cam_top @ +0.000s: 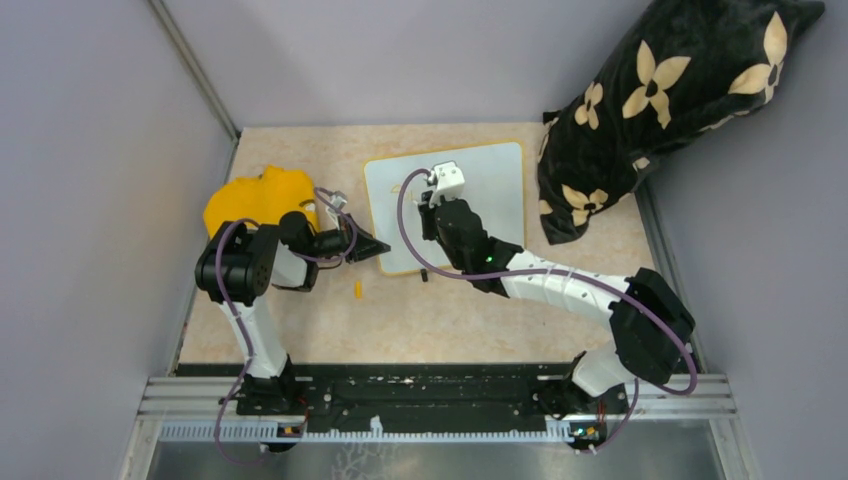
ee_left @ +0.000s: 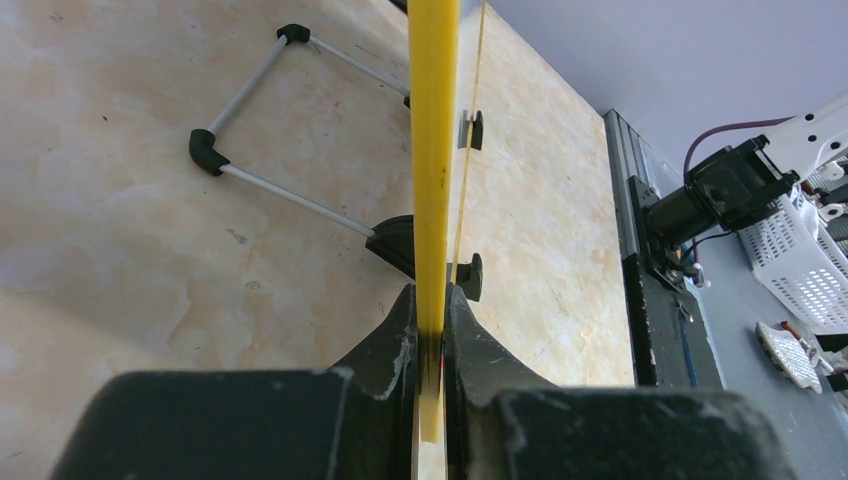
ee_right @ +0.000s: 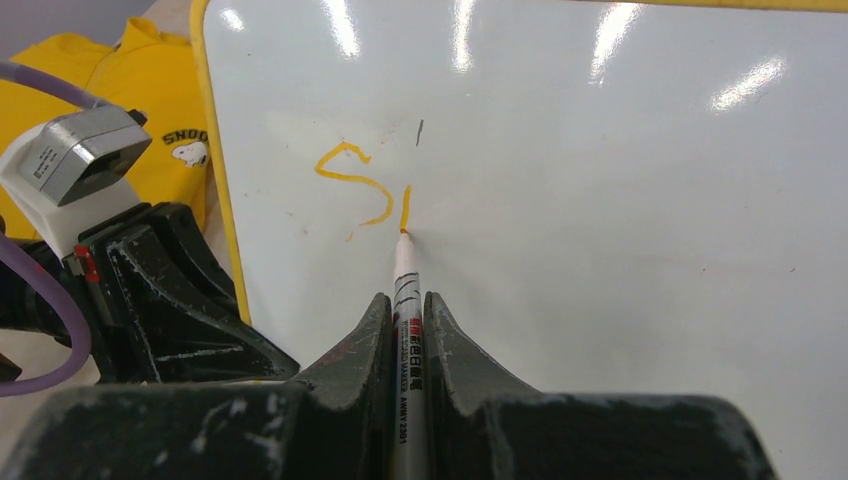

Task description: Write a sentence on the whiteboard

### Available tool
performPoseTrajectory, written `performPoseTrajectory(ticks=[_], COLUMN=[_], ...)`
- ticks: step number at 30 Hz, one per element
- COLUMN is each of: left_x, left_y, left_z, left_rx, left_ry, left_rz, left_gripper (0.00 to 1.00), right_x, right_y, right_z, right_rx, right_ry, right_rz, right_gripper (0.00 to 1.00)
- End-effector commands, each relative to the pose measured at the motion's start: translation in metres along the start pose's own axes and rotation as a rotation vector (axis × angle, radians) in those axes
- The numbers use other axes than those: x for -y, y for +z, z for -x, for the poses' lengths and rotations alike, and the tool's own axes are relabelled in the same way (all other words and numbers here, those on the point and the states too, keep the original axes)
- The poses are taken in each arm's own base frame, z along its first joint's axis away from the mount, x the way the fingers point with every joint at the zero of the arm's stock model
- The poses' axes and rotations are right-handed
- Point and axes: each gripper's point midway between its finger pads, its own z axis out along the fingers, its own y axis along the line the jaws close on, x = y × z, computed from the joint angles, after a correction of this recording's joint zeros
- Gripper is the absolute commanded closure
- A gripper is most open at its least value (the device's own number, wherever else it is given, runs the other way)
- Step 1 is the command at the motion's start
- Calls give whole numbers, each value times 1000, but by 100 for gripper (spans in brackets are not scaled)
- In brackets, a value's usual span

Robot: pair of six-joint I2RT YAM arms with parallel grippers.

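Observation:
The whiteboard stands propped at a slant on the table, white with a thin yellow frame. My left gripper is shut on its left frame edge, seen edge-on between the jaws. My right gripper is in front of the board, shut on a white marker whose tip touches the board surface. Of the sentence only an orange "S" and one short upright stroke show, right at the marker tip.
A yellow cloth lies left of the board, behind my left arm. A small orange cap lies on the table near the board's near-left corner. A black flowered pillow leans at the back right. A wire stand with black corners holds up the board.

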Motion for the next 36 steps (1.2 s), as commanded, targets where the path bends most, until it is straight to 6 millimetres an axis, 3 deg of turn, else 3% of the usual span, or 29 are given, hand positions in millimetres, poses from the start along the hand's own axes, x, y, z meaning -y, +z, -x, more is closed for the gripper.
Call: performPoseTrajectory(ticks=[1, 14, 36], left_x=[-8, -8, -9], left_y=[-1, -1, -1], left_z=[-9, -9, -9], left_rx=[-5, -5, -5], left_ry=[1, 1, -2], left_rz=[29, 29, 31], left_gripper=[100, 100, 100], right_x=[3, 11, 29], right_y=[3, 12, -1], right_z=[32, 46, 27], right_rx=[67, 89, 54], right_ry=[17, 30, 35], right_rz=[-22, -39, -68], right_gripper=[100, 100, 100])
